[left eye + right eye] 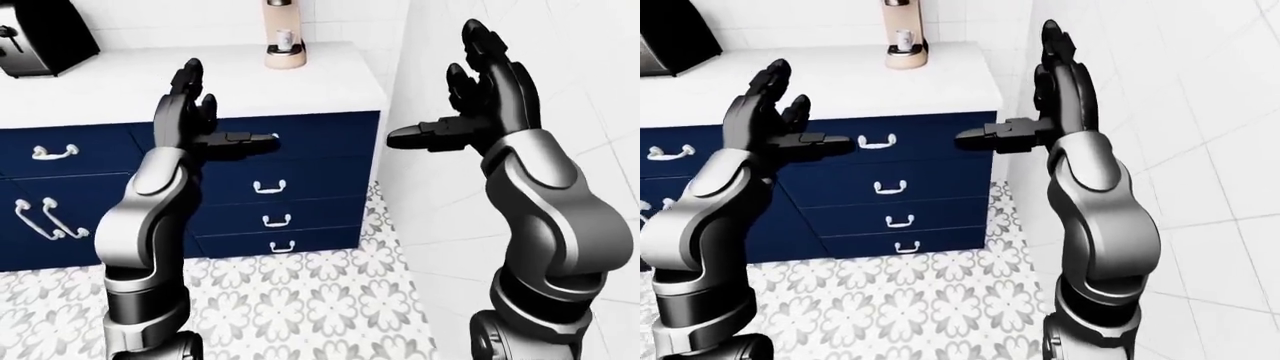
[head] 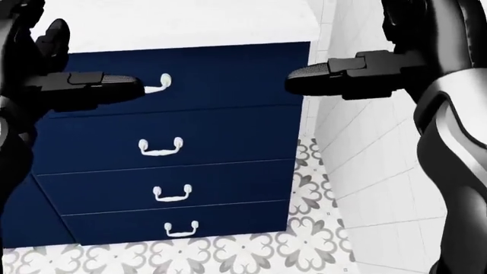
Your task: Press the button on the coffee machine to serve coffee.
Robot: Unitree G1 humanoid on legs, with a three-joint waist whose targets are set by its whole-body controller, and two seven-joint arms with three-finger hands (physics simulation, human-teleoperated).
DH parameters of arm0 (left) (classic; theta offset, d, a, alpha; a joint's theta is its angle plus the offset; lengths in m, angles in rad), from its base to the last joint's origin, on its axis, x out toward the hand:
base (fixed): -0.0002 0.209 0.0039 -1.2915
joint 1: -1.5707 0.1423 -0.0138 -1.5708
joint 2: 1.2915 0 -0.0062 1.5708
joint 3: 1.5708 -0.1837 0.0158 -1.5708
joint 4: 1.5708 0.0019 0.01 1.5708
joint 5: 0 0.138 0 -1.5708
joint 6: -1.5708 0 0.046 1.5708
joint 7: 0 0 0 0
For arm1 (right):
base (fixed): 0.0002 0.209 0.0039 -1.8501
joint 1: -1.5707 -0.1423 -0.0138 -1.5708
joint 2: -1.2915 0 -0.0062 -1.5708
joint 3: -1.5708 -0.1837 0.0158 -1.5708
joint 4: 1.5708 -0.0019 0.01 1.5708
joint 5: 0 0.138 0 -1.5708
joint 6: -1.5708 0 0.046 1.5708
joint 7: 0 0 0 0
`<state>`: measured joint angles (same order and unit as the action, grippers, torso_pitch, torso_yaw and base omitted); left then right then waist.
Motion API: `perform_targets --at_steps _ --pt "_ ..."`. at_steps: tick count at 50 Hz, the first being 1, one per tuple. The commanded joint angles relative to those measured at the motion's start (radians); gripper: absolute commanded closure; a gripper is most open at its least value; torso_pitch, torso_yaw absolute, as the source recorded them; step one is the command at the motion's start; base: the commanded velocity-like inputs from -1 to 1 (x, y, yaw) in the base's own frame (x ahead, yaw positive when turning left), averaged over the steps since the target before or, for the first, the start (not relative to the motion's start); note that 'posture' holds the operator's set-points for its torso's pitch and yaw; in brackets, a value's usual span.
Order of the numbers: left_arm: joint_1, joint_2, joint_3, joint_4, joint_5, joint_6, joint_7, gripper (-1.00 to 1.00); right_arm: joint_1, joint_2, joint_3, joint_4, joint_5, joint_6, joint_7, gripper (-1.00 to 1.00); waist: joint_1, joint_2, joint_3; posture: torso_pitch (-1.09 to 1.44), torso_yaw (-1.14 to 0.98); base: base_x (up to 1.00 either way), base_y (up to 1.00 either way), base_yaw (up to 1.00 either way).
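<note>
Navy drawer cabinet (image 1: 290,187) w/ white tabletop (image 1: 200,86) sits beyond both raised hands, patterned tile floor (image 1: 300,300) below them and white tiled wall (image 1: 580,90) just right of the right hand (image 1: 490,90). Left hand (image 1: 190,112) and right hand both up, fingers close together, thumbs pointing inward toward each other, holding nothing. Coffee machine (image 1: 284,36), beige w/ a small white cup (image 1: 285,36) in it, stands on the tabletop above and between the hands, well apart from both; black toaster (image 1: 40,37) is up-left of the left hand.
</note>
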<state>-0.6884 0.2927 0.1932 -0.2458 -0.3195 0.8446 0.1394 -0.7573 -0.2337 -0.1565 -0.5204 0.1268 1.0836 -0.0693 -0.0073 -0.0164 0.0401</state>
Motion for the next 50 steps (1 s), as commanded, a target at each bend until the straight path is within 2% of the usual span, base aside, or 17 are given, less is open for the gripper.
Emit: perform_targets --at_steps 1,4,6,7,8,15,19,20,22,28,32,33,34,37,42,45,50 --pt "-0.035 0.017 0.023 -0.031 0.009 -0.042 0.004 -1.00 -0.033 -0.004 0.005 -0.028 0.007 -0.036 0.003 -1.00 0.005 0.003 -0.016 0.00 0.00 0.19 0.12 0.00" --pt "-0.033 0.017 0.023 -0.030 0.008 -0.044 0.005 -1.00 -0.034 -0.006 0.004 -0.028 0.009 -0.035 0.002 -1.00 -0.005 0.056 -0.011 0.00 0.00 0.18 0.13 0.00" --pt "-0.032 0.016 0.021 -0.027 0.010 -0.048 0.004 -1.00 -0.035 -0.007 0.004 -0.028 0.011 -0.035 0.002 -1.00 -0.006 0.136 -0.033 0.00 0.00 0.19 0.13 0.00" --pt "-0.032 0.016 0.022 -0.033 0.008 -0.042 0.006 -1.00 -0.034 -0.007 0.004 -0.027 0.012 -0.036 0.002 -1.00 0.000 0.083 -0.017 0.00 0.00 0.19 0.14 0.00" --pt "-0.032 0.016 0.022 -0.032 0.009 -0.044 0.006 -1.00 -0.034 -0.007 0.004 -0.030 0.013 -0.034 0.001 -1.00 -0.005 0.101 -0.016 0.00 0.00 0.20 0.14 0.00" --pt "-0.030 0.015 0.022 -0.035 0.009 -0.043 0.005 -1.00 -0.033 -0.008 0.007 -0.032 0.013 -0.035 0.001 -1.00 0.010 0.029 -0.010 0.00 0.00 0.22 0.13 0.00" --pt "-0.032 0.016 0.022 -0.041 0.008 -0.036 0.007 -1.00 -0.035 -0.008 0.005 -0.031 0.014 -0.034 0.000 -1.00 0.019 -0.062 -0.027 0.00 0.00 0.22 0.13 0.00" --pt "-0.031 0.016 0.022 -0.040 0.008 -0.038 0.006 -1.00 -0.035 -0.008 0.005 -0.032 0.014 -0.034 -0.001 -1.00 0.008 -0.020 -0.019 0.00 0.00 0.23 0.12 0.00" --pt "-0.031 0.016 0.021 -0.036 0.009 -0.041 0.005 -1.00 -0.036 -0.008 0.005 -0.031 0.015 -0.034 -0.001 -1.00 0.011 -0.037 -0.018 0.00 0.00 0.23 0.12 0.00" --pt "-0.036 0.016 0.021 -0.044 0.008 -0.029 0.008 -1.00 -0.038 -0.010 0.005 -0.030 0.016 -0.033 -0.001 -1.00 0.001 0.016 -0.008 0.00 0.00 0.22 0.12 0.00" --pt "-0.034 0.015 0.020 -0.037 0.012 -0.038 0.005 -1.00 -0.034 -0.010 0.008 -0.027 0.015 -0.039 0.000 -1.00 -0.008 0.130 -0.035 0.00 0.00 0.22 0.13 0.00" --pt "-0.034 0.015 0.020 -0.037 0.011 -0.038 0.005 -1.00 -0.033 -0.009 0.007 -0.029 0.015 -0.038 0.000 -1.00 -0.001 0.080 -0.021 0.00 0.00 0.23 0.12 0.00" --pt "-0.033 0.015 0.020 -0.037 0.012 -0.039 0.005 -1.00 -0.033 -0.008 0.007 -0.030 0.015 -0.038 0.000 -1.00 -0.006 0.101 -0.017 0.00 0.00 0.22 0.13 0.00" --pt "-0.034 0.014 0.021 -0.031 0.012 -0.044 0.004 -1.00 -0.034 -0.008 0.007 -0.030 0.015 -0.037 -0.001 -1.00 0.005 0.077 -0.024 0.00 0.00 0.22 0.12 0.00" --pt "-0.032 0.014 0.019 -0.033 0.014 -0.044 0.004 -1.00 -0.033 -0.009 0.006 -0.025 0.014 -0.043 0.001 -1.00 0.014 0.022 -0.013 0.00 0.00 0.23 0.12 0.00" --pt "-0.033 0.014 0.020 -0.035 0.014 -0.042 0.004 -1.00 -0.032 -0.009 0.007 -0.023 0.014 -0.046 0.001 -1.00 0.022 -0.042 -0.024 0.00 0.00 0.22 0.12 0.00" --pt "-0.032 0.013 0.019 -0.030 0.015 -0.048 0.002 -1.00 -0.034 -0.009 0.006 -0.028 0.014 -0.039 0.001 -1.00 0.010 -0.029 -0.026 0.00 0.00 0.22 0.13 0.00"
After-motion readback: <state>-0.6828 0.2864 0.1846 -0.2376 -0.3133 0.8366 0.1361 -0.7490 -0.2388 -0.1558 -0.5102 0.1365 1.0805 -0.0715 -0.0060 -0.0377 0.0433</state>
